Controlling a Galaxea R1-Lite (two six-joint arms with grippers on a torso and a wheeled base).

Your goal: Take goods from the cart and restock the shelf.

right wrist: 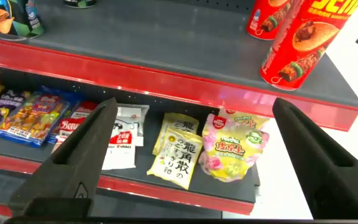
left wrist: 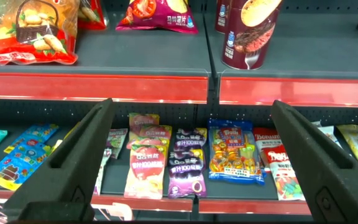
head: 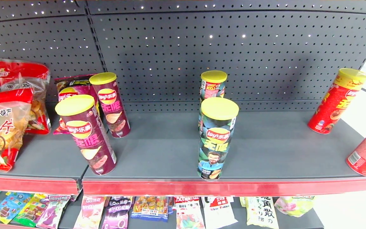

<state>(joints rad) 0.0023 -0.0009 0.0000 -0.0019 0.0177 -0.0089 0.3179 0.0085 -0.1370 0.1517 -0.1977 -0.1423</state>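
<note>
The grey shelf (head: 265,149) with a red front lip carries upright chip cans with yellow lids: two purple ones (head: 87,136), two dark green ones (head: 217,140) one behind the other, and two red ones (head: 337,101) at the right. My left gripper (left wrist: 192,106) is open and empty, below and in front of the shelf lip (left wrist: 104,87), facing the candy packets on the lower shelf. My right gripper (right wrist: 194,102) is open and empty too, low before the shelf's right part, near the red cans (right wrist: 300,43).
Snack bags (head: 2,127) stand at the shelf's left end. A lower shelf (left wrist: 166,202) holds rows of flat candy packets (head: 151,208). Bare shelf floor lies between the green and red cans. The perforated back panel (head: 202,47) closes the rear.
</note>
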